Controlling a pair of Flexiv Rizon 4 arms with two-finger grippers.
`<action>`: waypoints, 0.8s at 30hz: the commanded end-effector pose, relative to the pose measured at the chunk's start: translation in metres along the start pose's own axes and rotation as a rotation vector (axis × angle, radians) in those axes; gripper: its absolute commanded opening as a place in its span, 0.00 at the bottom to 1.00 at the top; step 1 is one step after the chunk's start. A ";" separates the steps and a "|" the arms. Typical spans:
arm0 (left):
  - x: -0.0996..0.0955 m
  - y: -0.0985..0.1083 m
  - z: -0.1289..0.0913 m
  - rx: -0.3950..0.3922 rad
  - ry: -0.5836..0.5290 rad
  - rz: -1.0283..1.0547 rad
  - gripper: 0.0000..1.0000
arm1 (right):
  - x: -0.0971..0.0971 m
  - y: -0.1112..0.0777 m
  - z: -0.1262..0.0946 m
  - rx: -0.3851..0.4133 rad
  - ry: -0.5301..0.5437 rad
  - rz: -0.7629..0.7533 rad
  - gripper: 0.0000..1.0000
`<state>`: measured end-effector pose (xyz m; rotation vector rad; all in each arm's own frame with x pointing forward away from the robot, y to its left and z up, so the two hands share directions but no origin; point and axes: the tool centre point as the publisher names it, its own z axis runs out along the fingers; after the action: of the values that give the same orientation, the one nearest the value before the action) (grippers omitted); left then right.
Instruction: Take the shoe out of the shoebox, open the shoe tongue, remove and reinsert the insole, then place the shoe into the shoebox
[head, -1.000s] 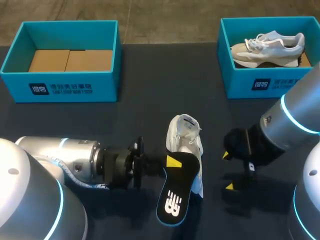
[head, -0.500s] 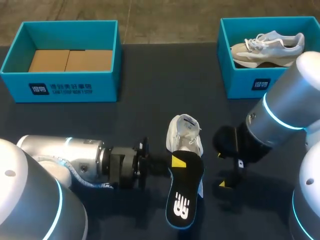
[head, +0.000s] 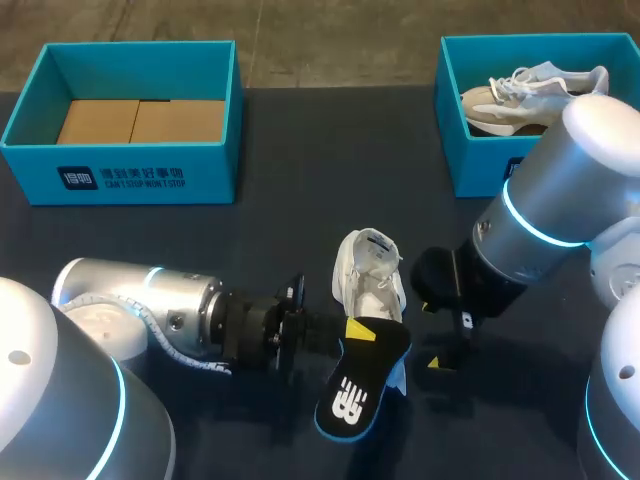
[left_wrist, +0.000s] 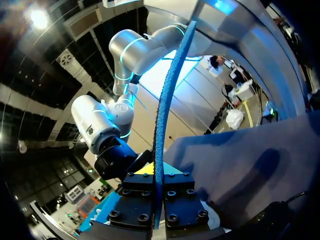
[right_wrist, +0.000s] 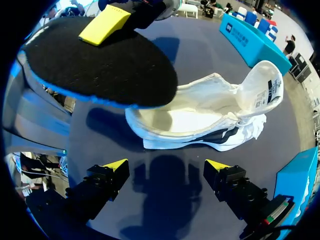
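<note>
Left gripper (left_wrist: 157, 192) pinches insole (head: 358, 385) by its edge, above near end of shoe (head: 372, 270). Shoe lies mid-table, tongue open. Right gripper (right_wrist: 167, 170) is spread, empty, beside shoe. To reinsert: feed insole toe-first, right steadies shoe against sliding.

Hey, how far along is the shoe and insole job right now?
Done: the white sneaker lies out on the dark table, tongue open. In hand: the left gripper pinches the black blue-edged insole; the right gripper is open. Left: reinsert it, box the sneaker.
</note>
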<state>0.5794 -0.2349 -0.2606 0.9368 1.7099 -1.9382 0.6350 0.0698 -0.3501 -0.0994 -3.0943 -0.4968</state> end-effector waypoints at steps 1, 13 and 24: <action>0.000 0.002 -0.002 -0.002 -0.001 -0.029 0.00 | 0.000 0.006 0.007 0.008 -0.009 0.022 1.00; 0.000 0.002 -0.002 -0.002 -0.001 -0.029 0.00 | 0.000 0.006 0.007 0.008 -0.009 0.022 1.00; 0.008 0.014 -0.003 0.012 -0.040 -0.069 0.00 | 0.000 0.006 0.007 0.008 -0.009 0.022 1.00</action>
<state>0.5826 -0.2286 -0.2720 0.8463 1.7367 -1.9918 0.6367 0.0762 -0.3532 -0.1338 -3.0964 -0.4867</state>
